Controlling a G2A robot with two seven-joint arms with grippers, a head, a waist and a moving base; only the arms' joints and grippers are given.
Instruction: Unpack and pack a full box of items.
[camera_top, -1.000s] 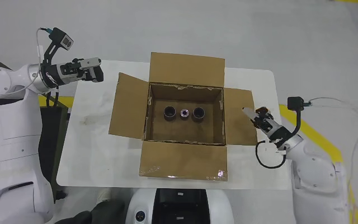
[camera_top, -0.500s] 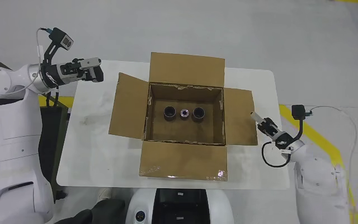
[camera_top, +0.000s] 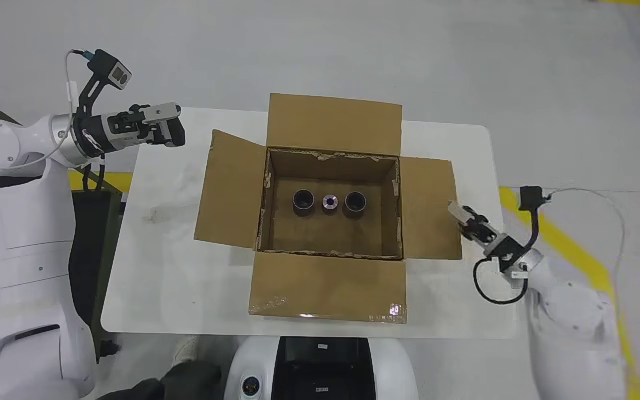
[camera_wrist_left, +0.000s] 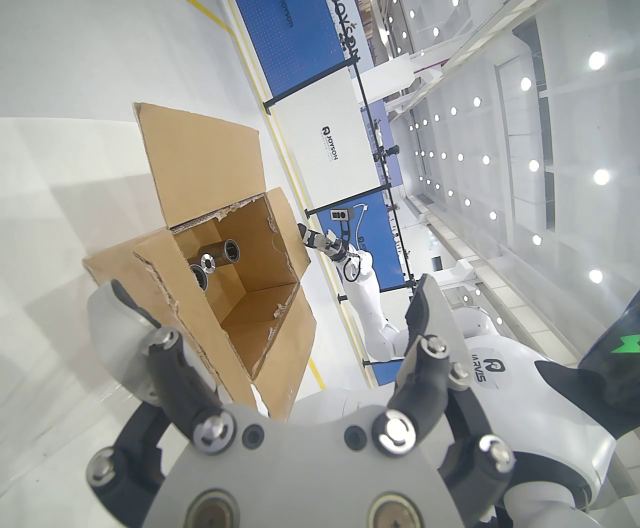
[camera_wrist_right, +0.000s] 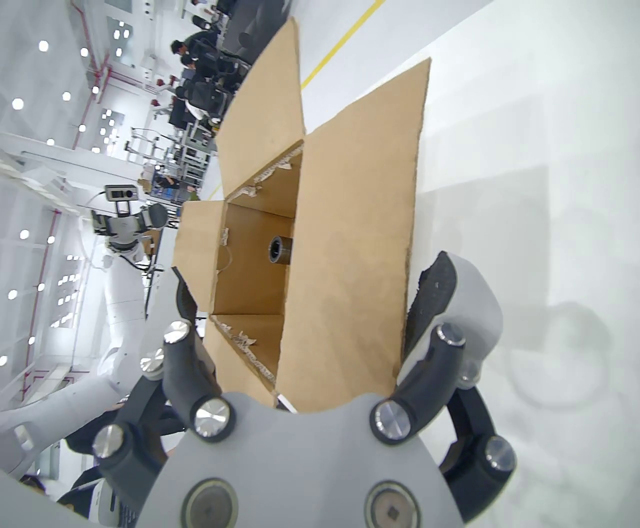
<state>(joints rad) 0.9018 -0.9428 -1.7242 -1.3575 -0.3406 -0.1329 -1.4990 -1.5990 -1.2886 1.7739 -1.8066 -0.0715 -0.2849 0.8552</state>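
The left arm (camera_top: 95, 135) is hanging over the far left corner of the surface (camera_top: 165, 260). Its jaws are standing wide apart and holding nothing, with one finger (camera_wrist_left: 107, 312) showing on each side of the left wrist view. It is staying well apart from the cardboard box (camera_top: 330, 285), which is sitting in the middle of the surface with all four flaps folding outward.

Inside, three small cylinders are lying in a row on the box floor, nearer the far wall than the near one. A dark cylinder (camera_top: 303, 202) is sitting at the left. A smaller cylinder with a pale, pinkish centre (camera_top: 329, 201) is sitting just beside it in the middle. A second dark cylinder (camera_top: 354, 202) is sitting at the right. The rest of the box floor is showing bare cardboard.

At the right, the right arm (camera_top: 512, 258) is reaching in from beyond the surface's right edge. Its jaws are hovering at the outer edge of the right flap (camera_top: 430, 210), spreading wide and gripping nothing. In the right wrist view that flap is lying between the two fingers (camera_wrist_right: 440, 290).
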